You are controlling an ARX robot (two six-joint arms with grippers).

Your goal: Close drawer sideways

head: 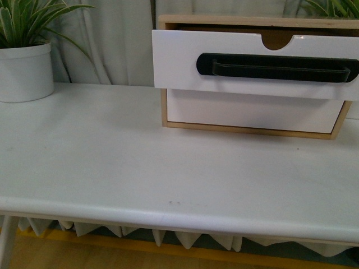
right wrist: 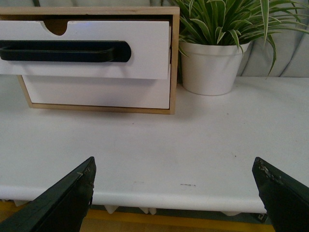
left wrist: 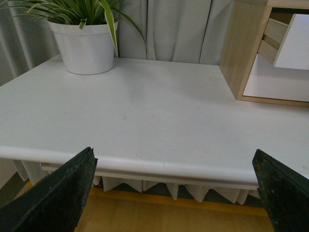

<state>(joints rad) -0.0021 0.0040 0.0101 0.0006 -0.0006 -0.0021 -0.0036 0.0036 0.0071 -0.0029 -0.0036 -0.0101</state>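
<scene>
The drawer [head: 179,61] is the upper white front with a long black bar handle [head: 277,68] and a semicircular top notch. It stands pulled out of the light-wood cabinet [head: 247,130] at the back right of the table. It also shows in the right wrist view [right wrist: 145,48], and its corner shows in the left wrist view [left wrist: 294,43]. My left gripper [left wrist: 176,193] is open and empty at the table's front edge. My right gripper [right wrist: 176,193] is open and empty at the front edge, facing the cabinet. Neither arm shows in the front view.
A plain white drawer front [head: 247,110] without a handle sits below, shut. A white pot with a striped plant [head: 23,70] stands at the back left, another pot [right wrist: 210,67] right of the cabinet. Grey curtain hangs behind. The white table [head: 140,168] ends in a rounded front edge.
</scene>
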